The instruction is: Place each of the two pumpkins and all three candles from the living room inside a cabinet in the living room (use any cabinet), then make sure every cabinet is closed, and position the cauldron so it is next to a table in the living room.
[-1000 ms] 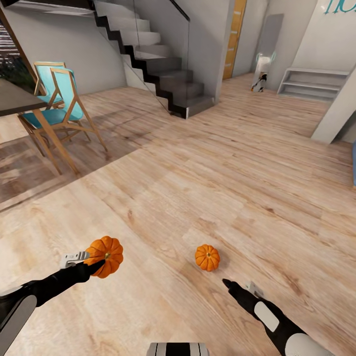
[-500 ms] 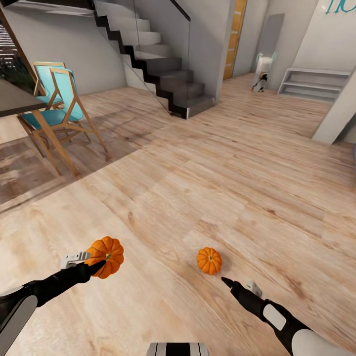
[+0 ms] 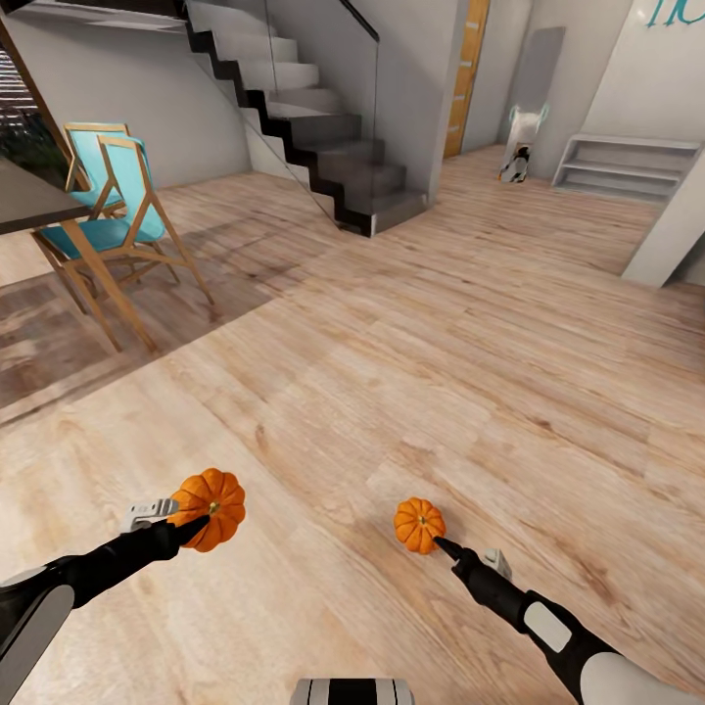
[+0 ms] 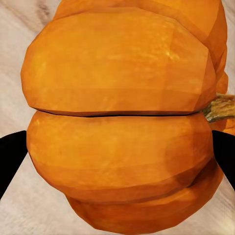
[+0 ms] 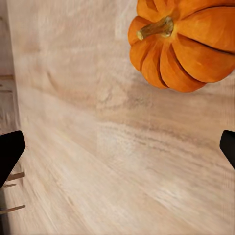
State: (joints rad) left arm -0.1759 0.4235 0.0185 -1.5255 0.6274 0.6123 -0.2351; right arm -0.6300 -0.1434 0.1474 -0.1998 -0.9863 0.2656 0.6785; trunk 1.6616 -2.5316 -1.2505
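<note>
The left pincer (image 3: 186, 519) was clamped on 1 pumpkin (image 3: 210, 507), carried clear of the wood floor (image 3: 392, 343); in the left wrist view its 2 dark fingers (image 4: 11, 159) sat on either side of the orange ribs (image 4: 117, 122), pressed to them. The second pumpkin (image 3: 419, 525) lay on the floor, stem up and a little tilted, with the tip of the right pincer (image 3: 446, 546) just beside it, perhaps touching. The right wrist view showed that pincer's jaws spread wide, with bare floor between them and the second pumpkin (image 5: 183, 41) off to one side of the gap, not between the fingers. By my judgement the task was at an early stage: 1 pumpkin was in hand, the other was about to be grasped but not yet taken, and nothing had gone into a cabinet. No candles, cabinet, cauldron or coffee table could be made out here, so 3 candles, the closing of the doors and the placing of the cauldron all seemed left to do. A staircase (image 3: 323, 117) and a blue chair (image 3: 108, 211) beside a dark tabletop (image 3: 29, 196) stood farther off.
</note>
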